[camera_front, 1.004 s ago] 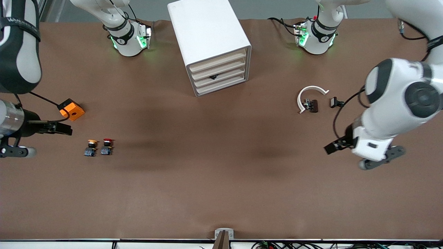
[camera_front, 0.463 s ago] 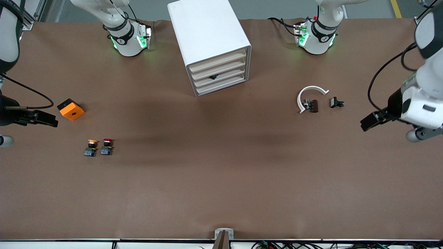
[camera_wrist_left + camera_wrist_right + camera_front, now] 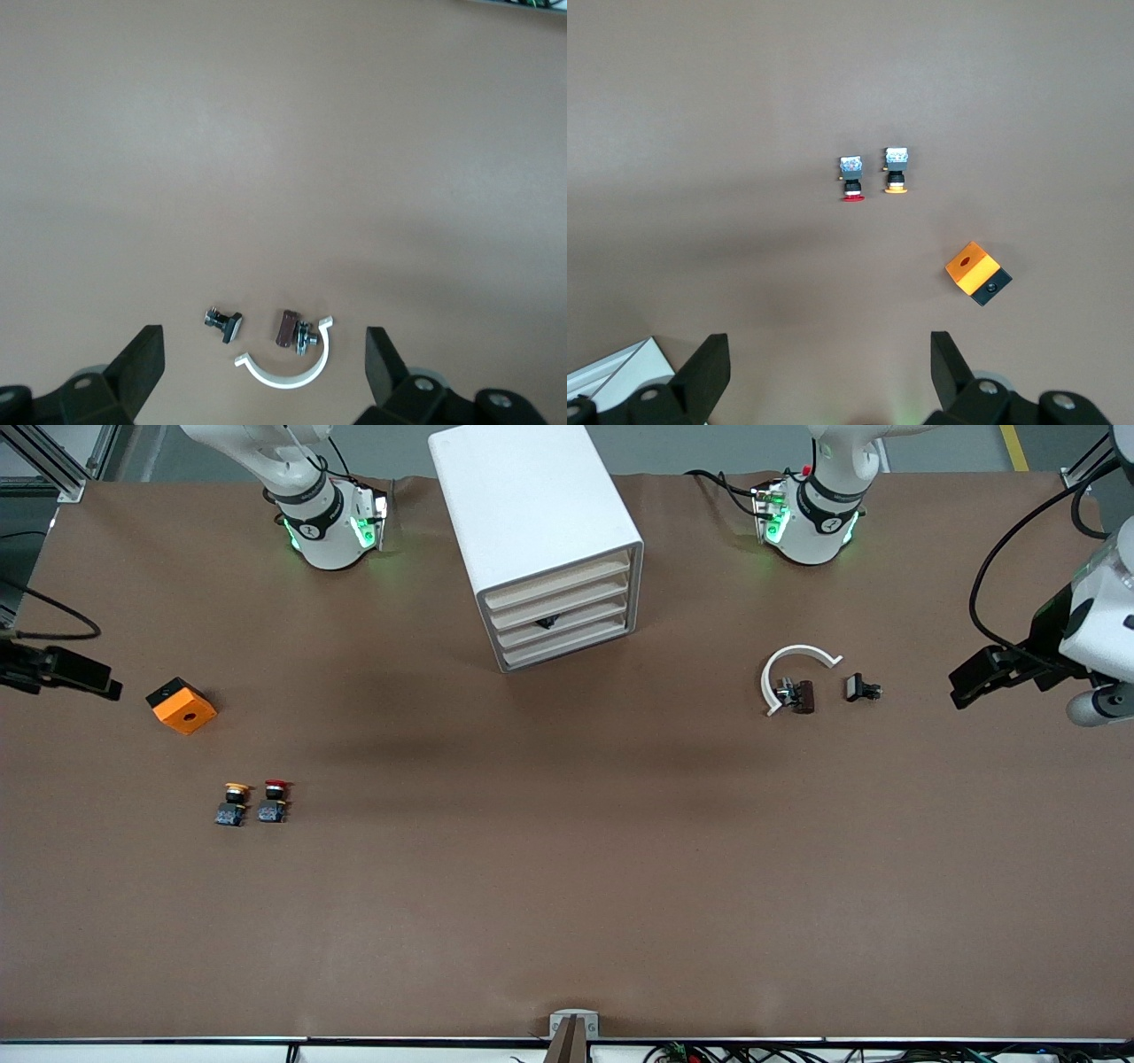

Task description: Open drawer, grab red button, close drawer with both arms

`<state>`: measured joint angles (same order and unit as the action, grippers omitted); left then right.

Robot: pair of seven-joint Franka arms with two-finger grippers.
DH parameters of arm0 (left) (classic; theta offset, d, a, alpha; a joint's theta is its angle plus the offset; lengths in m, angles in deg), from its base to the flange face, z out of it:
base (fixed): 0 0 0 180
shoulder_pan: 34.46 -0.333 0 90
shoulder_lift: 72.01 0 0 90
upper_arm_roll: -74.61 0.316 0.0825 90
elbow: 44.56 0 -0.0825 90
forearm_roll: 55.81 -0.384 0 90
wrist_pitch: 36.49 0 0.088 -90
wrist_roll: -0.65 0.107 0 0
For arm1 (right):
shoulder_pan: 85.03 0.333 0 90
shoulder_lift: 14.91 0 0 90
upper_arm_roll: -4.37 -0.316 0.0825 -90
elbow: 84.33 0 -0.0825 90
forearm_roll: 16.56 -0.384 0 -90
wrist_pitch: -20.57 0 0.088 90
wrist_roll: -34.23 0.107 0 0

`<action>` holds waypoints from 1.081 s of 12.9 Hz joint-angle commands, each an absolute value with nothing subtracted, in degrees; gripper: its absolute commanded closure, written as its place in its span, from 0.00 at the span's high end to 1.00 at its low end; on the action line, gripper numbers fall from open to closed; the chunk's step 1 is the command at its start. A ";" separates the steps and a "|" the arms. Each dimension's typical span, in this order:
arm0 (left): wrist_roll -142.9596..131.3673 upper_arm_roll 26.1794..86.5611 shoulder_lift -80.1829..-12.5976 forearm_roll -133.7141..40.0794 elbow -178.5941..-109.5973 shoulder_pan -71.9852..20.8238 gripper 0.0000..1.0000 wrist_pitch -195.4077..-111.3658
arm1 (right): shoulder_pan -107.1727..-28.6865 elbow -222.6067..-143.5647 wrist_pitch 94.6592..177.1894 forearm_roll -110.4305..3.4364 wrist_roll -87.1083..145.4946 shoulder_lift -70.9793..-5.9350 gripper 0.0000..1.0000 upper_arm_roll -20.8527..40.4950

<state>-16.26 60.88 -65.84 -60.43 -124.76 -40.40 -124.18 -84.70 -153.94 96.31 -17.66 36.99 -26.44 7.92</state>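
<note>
We see drawer (image 3: 558,621), black tab on front, fully in, within white cabinet (image 3: 534,531). Button (image 3: 274,801), red cap, on table toward right arm's end, just beside yellow-capped button (image 3: 233,803).

Risks, as we judge: grabbing yellow twin, caps about a cap's width apart; fingers slipping off small tab; cabinet sliding when drawer pulled.

Left gripper (image 3: 979,676) over table edge at left arm's end, fingers (image 3: 142,367) spread wide, nothing held. Right gripper (image 3: 66,671) over table edge near orange cube (image 3: 182,706), fingers (image 3: 709,372) likewise wide apart, empty.
</note>
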 commanded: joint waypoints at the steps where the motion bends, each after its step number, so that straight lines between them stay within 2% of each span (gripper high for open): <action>1: -9.12 68.86 -71.39 -56.96 -130.50 -36.06 1.00 -124.11 | -86.61 -155.16 93.78 -18.76 37.39 -22.64 1.00 7.19; 3: -7.78 71.09 -73.67 -56.95 -133.14 -34.37 1.00 -124.11 | -86.35 -155.69 93.61 -18.76 37.39 -22.20 1.00 6.84; 5: -7.78 71.09 -75.43 -56.95 -135.52 -34.54 1.00 -124.11 | -84.86 -159.72 95.18 -18.59 37.48 -19.49 1.00 6.83; 7: -7.78 70.30 -76.49 -56.95 -136.14 -34.72 1.00 -123.33 | -84.94 -167.08 97.63 -18.58 37.48 -15.02 1.00 7.09; 9: -7.78 69.16 -78.94 -57.04 -138.94 -34.81 1.00 -123.15 | -84.94 -177.71 104.12 -18.58 37.39 -7.64 1.00 7.10; 14: -7.70 67.58 -79.22 -56.95 -138.95 -34.54 1.00 -122.97 | -85.20 -178.46 105.03 -18.67 37.13 -6.47 1.00 7.18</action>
